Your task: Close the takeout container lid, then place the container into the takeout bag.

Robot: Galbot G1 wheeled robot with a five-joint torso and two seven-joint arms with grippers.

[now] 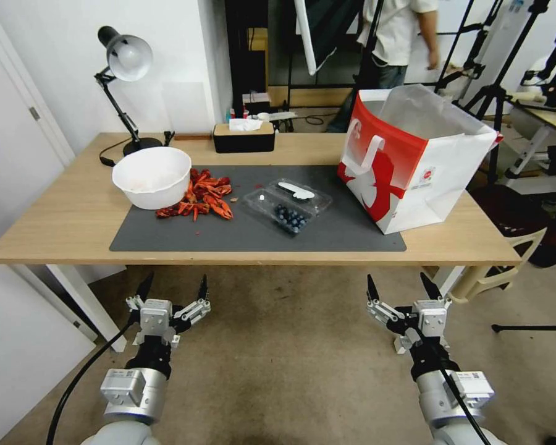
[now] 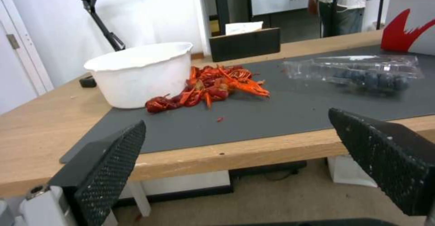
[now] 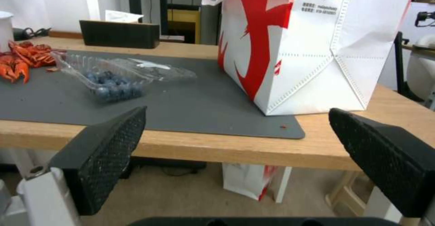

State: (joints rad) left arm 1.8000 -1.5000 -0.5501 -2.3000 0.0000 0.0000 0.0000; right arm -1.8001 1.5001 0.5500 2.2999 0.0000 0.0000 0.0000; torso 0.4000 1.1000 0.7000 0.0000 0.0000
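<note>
The takeout container (image 1: 278, 213) lies open on the grey mat, a clear clamshell with dark blueberries in its near half. Its lid (image 1: 301, 193), bearing a white label, lies flat on the far side, toward the bag. The red-and-white takeout bag (image 1: 414, 161) stands upright and open at the table's right end. My left gripper (image 1: 173, 289) and right gripper (image 1: 403, 285) hang open and empty over the floor, higher than and in front of the table's front edge. The left wrist view shows the container (image 2: 362, 74) beyond the open gripper (image 2: 236, 124). In the right wrist view the container (image 3: 108, 80), lid (image 3: 154, 69) and bag (image 3: 308, 42) lie past the open gripper (image 3: 236, 114).
A big white bowl (image 1: 152, 176) and a pile of red crayfish shells (image 1: 201, 194) sit at the mat's left end. A black tissue box (image 1: 243, 137) and a desk lamp (image 1: 126, 68) stand along the table's far side. The wooden table edge (image 1: 253, 256) runs between grippers and container.
</note>
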